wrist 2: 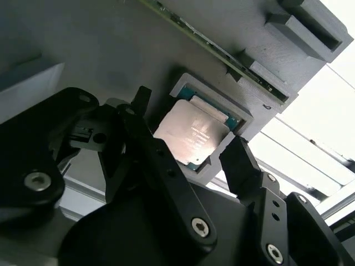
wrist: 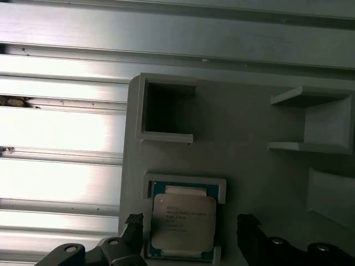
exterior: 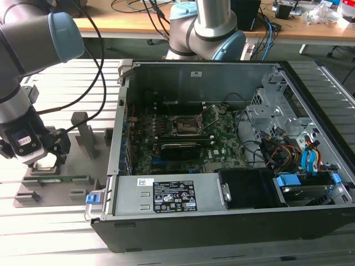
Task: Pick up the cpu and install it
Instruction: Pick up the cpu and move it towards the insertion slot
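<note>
The black two-fingered claw (wrist 2: 188, 122) is seen spread open in both wrist views. One dark fingertip (wrist: 135, 223) is set to each side of the cpu (wrist: 182, 221), a small flat square chip with a silvery-grey metal top and a green rim. No contact between fingertips and chip can be made out, so nothing is judged to be gripped yet.

The chip is laid flat in a shallow square pocket of a grey moulded holder plate (wrist: 244, 127). The pocket's raised walls are presumably there to keep the chip square and at a known spot for the approach.

In the exterior view the plate (exterior: 83, 141) is found at the lower left of the frame, on the ribbed aluminium bench (exterior: 55, 233). A long narrow green memory stick (exterior: 61, 179) is held along the plate's lower edge in that frame. The open black computer case (exterior: 222, 216) is placed to the exterior view's right. The dark metal-framed socket (exterior: 186, 126) inside it is well apart from the claw.
</note>
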